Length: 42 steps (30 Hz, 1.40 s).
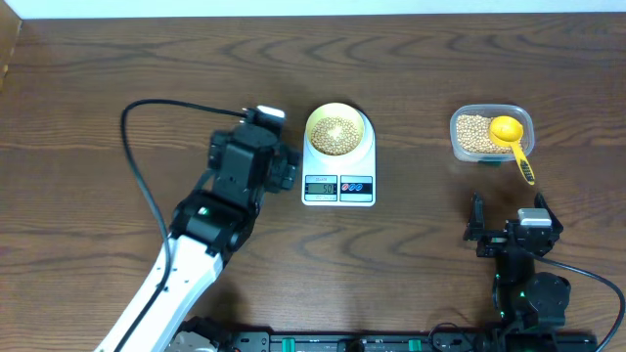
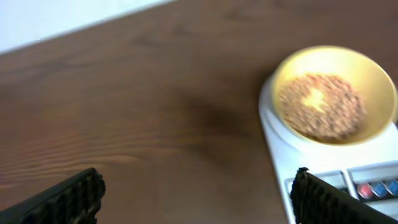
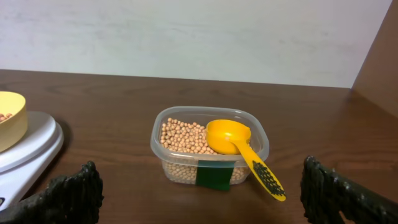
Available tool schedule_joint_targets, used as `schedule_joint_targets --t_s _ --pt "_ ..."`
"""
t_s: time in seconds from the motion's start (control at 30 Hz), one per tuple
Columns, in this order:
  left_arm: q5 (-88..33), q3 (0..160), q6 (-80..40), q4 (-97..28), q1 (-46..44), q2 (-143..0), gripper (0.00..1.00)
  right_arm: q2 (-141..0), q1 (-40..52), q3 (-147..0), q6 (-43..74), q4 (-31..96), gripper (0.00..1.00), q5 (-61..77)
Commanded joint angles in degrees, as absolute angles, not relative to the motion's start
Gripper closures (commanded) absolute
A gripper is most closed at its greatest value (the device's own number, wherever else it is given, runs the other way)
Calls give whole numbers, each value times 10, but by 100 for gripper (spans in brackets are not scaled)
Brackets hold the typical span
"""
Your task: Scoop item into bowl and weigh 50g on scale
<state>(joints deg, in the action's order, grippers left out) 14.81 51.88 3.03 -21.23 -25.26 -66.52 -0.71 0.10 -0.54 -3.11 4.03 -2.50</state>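
2 arms work this table [image 1: 98, 78], and neither holds anything. At the far left, a black cable [image 1: 132, 166] loops over the wood beside the left arm. The left gripper [image 2: 199, 190] hangs just to the left of the scale [image 1: 337, 168], its jaws spread wide over bare wood and touching nothing. From that spot it could probably steady or nudge the scale, yet it puts no load on the platform that would upset the reading.

The bowl [image 1: 365, 127] sits squarely on the scale's round platform, so whatever goes in is weighed at once. A heap of beans [image 1: 335, 135] covers its bottom. The grey display below it is lit, and its digits read 50, but whether the target is met cannot be told.

Well to the right stands the clear tub [image 3: 158, 146], partly full of the same beans. The yellow scoop [image 1: 506, 129] lies in it, cup on the beans and handle resting over the near rim toward the right arm, which keeps it easy to pick up.

The right gripper [image 1: 510, 217] waits near the table's front edge, apart from the tub and facing it, jaws fully wide and empty. Judged from this layout, 1 check of the display against the target is what remains, with more scooping only if it reads short.
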Motion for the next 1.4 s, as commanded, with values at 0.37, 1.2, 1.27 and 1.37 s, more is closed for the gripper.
schedule_joint_targets --t_s 0.37,1.2,1.27,1.37 --pt "206 489 2 -260 -145 -509 2 -3 -4 -3 -22 41 1 -22" --pt "135 328 -42 -183 -39 -270 2 -3 -4 -3 -22 41 1 -22" --pt "132 317 -42 -183 -29 -250 2 -3 -4 -3 -22 41 1 -22" --pt "126 299 -41 -182 -14 -222 2 -3 -4 -3 -22 41 1 -22"
